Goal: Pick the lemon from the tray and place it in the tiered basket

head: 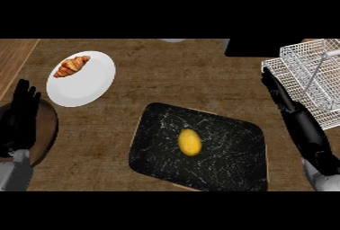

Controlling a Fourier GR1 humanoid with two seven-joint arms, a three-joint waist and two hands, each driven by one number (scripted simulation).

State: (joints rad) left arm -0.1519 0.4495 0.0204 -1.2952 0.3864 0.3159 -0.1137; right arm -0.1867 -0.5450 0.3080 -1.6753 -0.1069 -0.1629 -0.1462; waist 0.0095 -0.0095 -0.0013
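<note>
**Lemon point(190, 142) lying on tray point(154, 134)**

The lemon is sitting near the middle of the black tray on the desk point(166, 76). The right hand point(292, 112) is hovering beside the tiered basket point(312, 76), fingers straight and released. The left hand point(20, 121) is resting open at the left edge.

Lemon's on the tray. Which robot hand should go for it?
The right robot hand. It is open and nearer the lemon on the tray, and the tiered basket is on its side. The left robot hand rests at the far left edge.
</note>
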